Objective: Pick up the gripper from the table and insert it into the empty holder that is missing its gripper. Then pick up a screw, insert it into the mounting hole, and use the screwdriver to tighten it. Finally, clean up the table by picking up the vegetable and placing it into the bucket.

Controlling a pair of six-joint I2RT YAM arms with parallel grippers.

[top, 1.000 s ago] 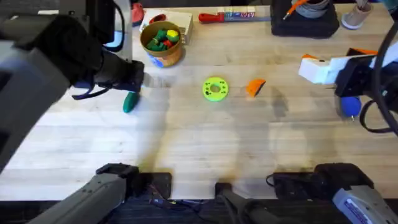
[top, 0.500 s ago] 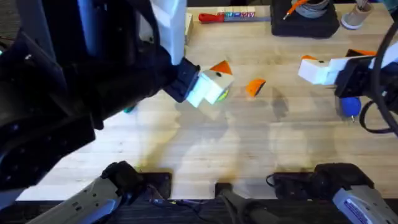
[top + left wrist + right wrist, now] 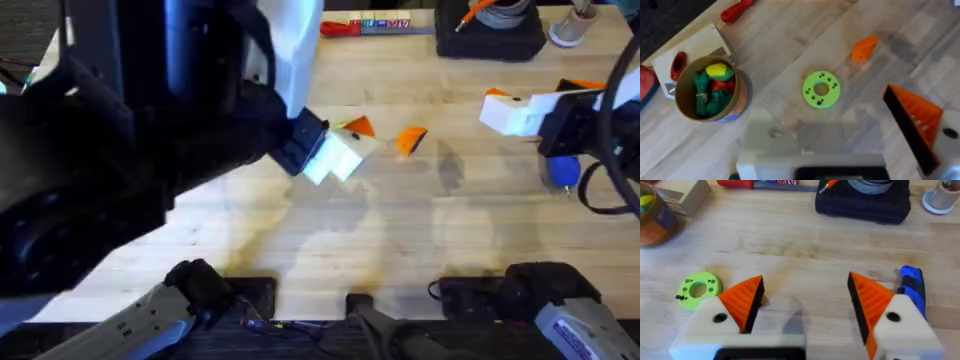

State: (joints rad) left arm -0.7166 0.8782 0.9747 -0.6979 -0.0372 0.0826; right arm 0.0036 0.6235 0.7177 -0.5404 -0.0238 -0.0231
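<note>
Wood worktop: orange gripper (image 3: pixel 411 140) lies mid-worktop, unpicked. Right gripper (image 3: pixel 805 305) open, empty; left gripper's (image 3: pixel 335 150) state unclear. Next we grab it.

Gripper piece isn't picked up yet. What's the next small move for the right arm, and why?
Probably bring the right gripper across and down toward the orange gripper. That wedge lies loose on the table near the green ring, with nothing holding it. The right jaws stand open and empty, so they look ready to close on it.
</note>
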